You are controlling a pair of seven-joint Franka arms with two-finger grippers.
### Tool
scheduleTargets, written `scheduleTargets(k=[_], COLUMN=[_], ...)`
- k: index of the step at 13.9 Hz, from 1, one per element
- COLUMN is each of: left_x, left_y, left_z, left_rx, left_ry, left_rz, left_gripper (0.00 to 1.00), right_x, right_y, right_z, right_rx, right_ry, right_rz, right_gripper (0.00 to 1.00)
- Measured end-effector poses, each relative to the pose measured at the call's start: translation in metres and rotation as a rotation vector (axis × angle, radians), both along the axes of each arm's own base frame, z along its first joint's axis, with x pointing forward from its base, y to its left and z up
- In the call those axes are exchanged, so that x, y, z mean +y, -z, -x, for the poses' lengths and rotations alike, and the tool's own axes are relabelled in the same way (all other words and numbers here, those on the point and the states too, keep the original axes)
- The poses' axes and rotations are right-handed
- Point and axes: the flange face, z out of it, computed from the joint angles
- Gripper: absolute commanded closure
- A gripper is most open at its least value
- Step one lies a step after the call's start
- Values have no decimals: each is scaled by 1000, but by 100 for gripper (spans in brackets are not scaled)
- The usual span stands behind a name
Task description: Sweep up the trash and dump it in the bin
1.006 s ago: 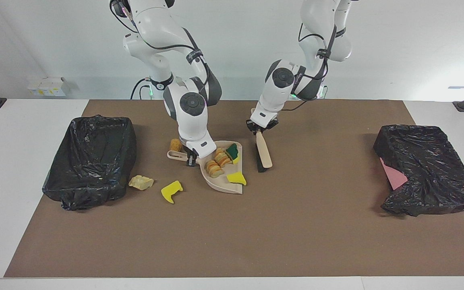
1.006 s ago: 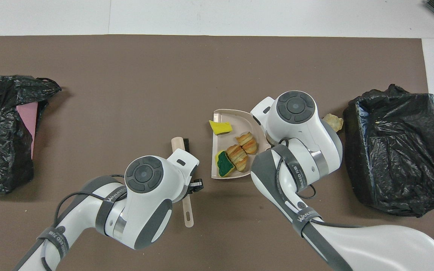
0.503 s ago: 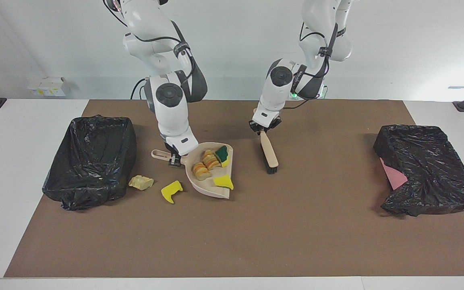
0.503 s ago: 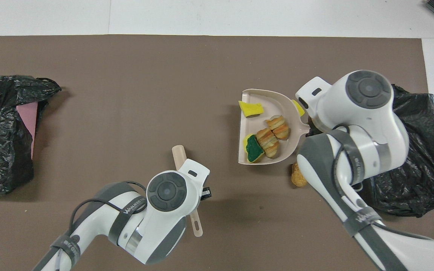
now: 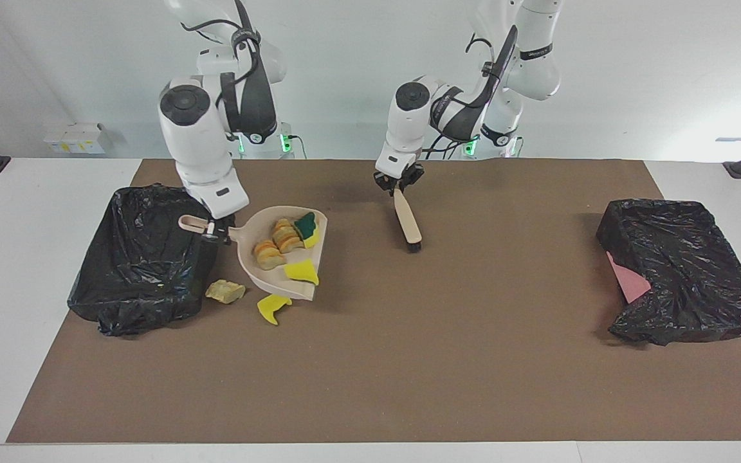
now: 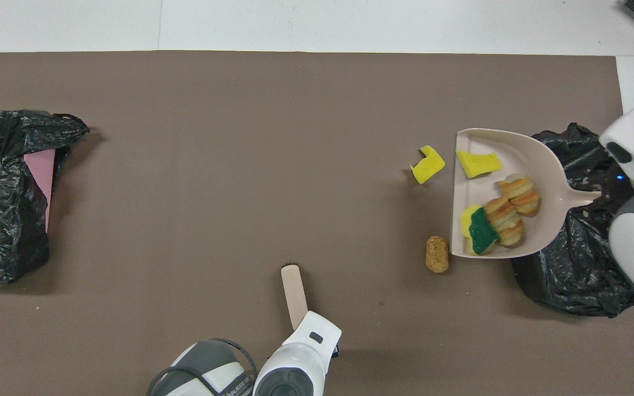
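Note:
My right gripper is shut on the handle of the beige dustpan, held in the air beside the black-lined bin, handle end over the bin's edge. In the pan lie two bread-like lumps, a green-and-yellow sponge bit and a yellow foam piece. On the mat lie a yellow foam piece, a pale beige chunk and a tan lump. My left gripper is shut on the brush, held tilted over the mat's middle.
A second black-lined bin with a pink sheet at its edge stands at the left arm's end of the table. The brown mat covers most of the table.
My right arm lifted the loaded dustpan and carried it toward the bin at its end of the table, uncovering the tan lump. My left arm drew the brush back toward the robots.

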Motion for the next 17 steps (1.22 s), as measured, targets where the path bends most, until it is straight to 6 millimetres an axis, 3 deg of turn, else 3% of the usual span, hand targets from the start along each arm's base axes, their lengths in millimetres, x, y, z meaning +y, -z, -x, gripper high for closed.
scheduleTargets(k=[1, 2, 4, 7, 13, 17], left_x=[-1, -1, 3, 20, 73, 121], left_y=[1, 3, 4, -1, -31, -55], left_z=[7, 9, 1, -32, -130, -200], left_rx=[-10, -20, -30, -40, -120, -170], left_ry=[2, -1, -21, -89, -70, -11], left_rz=[12, 24, 38, 47, 71, 71], left_gripper=[54, 3, 0, 0, 0, 0], right_x=[-31, -61, -108, -146, -163, -153], right_y=[-3, -3, -2, -7, -9, 2], right_z=[6, 13, 26, 34, 30, 35], right_rx=[2, 7, 15, 9, 18, -1], right_ry=[-5, -8, -24, -67, -166, -219], right_rz=[-2, -5, -9, 75, 328, 445], right_gripper=[100, 100, 100, 100, 100, 100])
